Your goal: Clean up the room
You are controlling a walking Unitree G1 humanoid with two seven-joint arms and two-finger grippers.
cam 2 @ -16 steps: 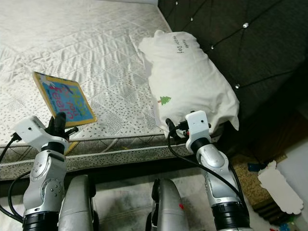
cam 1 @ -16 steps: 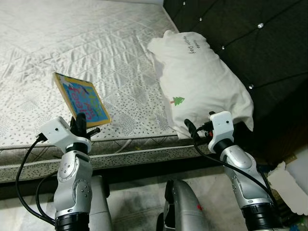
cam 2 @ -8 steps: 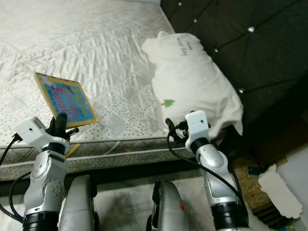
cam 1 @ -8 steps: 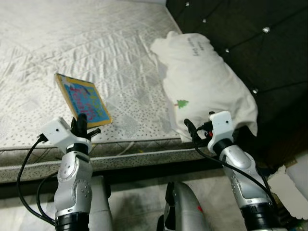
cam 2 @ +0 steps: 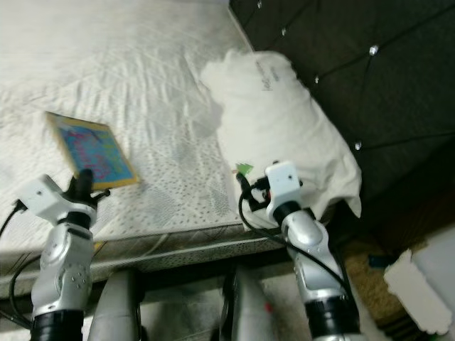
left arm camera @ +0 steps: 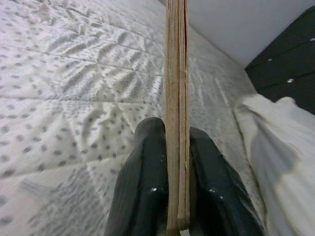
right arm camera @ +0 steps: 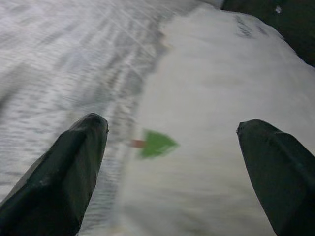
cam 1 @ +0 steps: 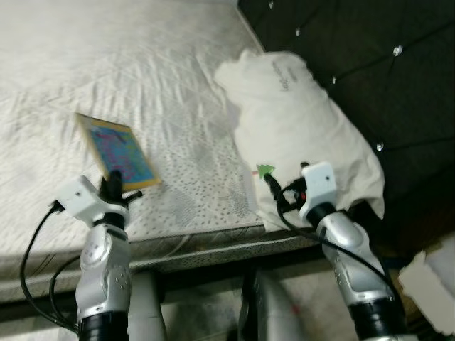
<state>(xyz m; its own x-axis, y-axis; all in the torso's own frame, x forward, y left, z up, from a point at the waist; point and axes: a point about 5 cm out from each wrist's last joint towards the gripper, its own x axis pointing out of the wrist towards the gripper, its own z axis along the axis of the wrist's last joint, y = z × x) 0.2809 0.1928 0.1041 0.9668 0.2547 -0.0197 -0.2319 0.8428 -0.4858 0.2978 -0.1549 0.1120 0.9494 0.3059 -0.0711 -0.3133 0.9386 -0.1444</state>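
A thin picture book [cam 1: 119, 150] with a blue cover and yellow edge is held up over the front of the mattress [cam 1: 142, 85]. My left gripper [cam 1: 114, 187] is shut on the book's near edge; the left wrist view shows the book [left arm camera: 177, 98] edge-on, pinched between both fingers [left arm camera: 142, 187]. A white pillow [cam 1: 298, 135] with a small green tree print [right arm camera: 156, 143] lies at the head of the bed. My right gripper [cam 1: 273, 190] is open, above the pillow's near end, its fingers [right arm camera: 64, 177] spread wide.
A dark tufted headboard [cam 1: 370, 64] runs along the right. The bed's front edge [cam 1: 206, 245] lies beneath my arms. A white scalloped object [cam 1: 430, 280] sits on the floor at the far right.
The camera has shifted and the picture is blurred. The right gripper now stands closer to the pillow, near the tree print. The left gripper still holds the book.
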